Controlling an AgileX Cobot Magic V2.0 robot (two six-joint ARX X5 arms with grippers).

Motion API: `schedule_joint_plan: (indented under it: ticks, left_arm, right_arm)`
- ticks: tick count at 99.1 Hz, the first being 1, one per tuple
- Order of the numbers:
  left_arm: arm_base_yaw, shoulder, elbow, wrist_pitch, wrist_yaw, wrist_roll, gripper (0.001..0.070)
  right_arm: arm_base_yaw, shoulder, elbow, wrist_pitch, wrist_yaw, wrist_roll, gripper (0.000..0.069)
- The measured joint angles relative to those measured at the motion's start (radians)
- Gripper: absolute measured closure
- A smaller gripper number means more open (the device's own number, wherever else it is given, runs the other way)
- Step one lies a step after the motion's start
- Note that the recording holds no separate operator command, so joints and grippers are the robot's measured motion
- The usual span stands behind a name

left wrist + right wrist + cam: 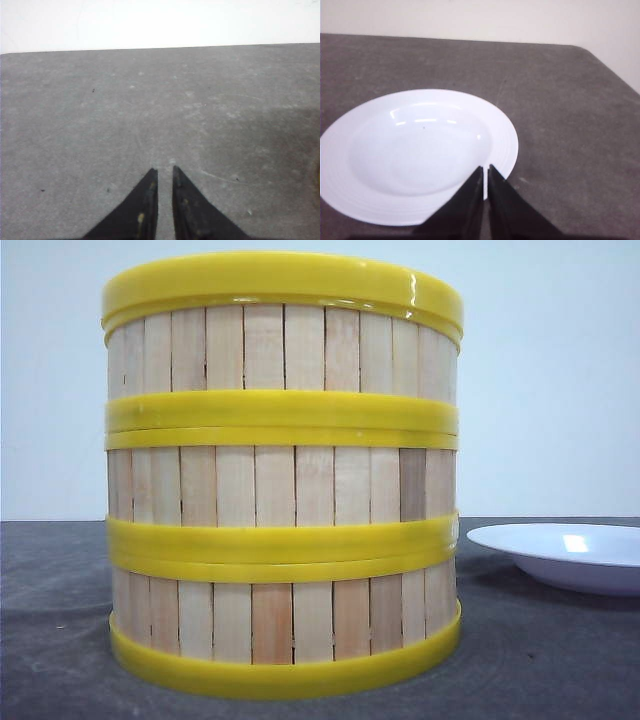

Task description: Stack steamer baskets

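The steamer baskets (283, 475) stand in one upright column of three on the dark grey table (540, 660), filling most of the front view. We count four yellow bands: a rim at the top, two doubled bands where the tiers meet, and a rim at the foot resting on the table. Pale vertical slats show between the bands, and the tiers look squarely aligned.

Just right of the stack, apart from it, we note a white plate (575, 555) lying flat on the table, cut off by the frame edge.

Left gripper (165, 172): black fingers nearly together, only a thin slit between the tips, nothing held, bare table beneath.

Right gripper (485, 170): fingers likewise drawn close, holding nothing, tips over the near rim of the plate (415, 150). We cannot tell whether they touch it.
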Motion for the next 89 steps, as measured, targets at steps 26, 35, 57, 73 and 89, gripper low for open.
schedule_joint_plan:
  ticks: [26,35,57,73,89]
  left_arm:
    - [0.000,0.000,0.000,0.000,0.000,0.000,0.0683]
    - [0.000,0.000,0.000,0.000,0.000,0.000,0.0684]
    - [0.000,0.000,0.000,0.000,0.000,0.000,0.0684]
    - [0.000,0.000,0.000,0.000,0.000,0.000,0.0684]
    - [0.000,0.000,0.000,0.000,0.000,0.000,0.0684]
  right_arm:
    - [0.000,-0.012,-0.022,0.030,-0.002,-0.001,0.0683]
    - [0.000,-0.012,-0.022,0.031,-0.002,-0.002,0.0683]
    - [0.000,-0.012,-0.027,0.047,0.000,0.000,0.0683]
    - [0.000,-0.012,-0.027,0.047,0.000,0.000,0.0683]
    - [0.000,-0.012,-0.027,0.047,0.000,0.000,0.0683]
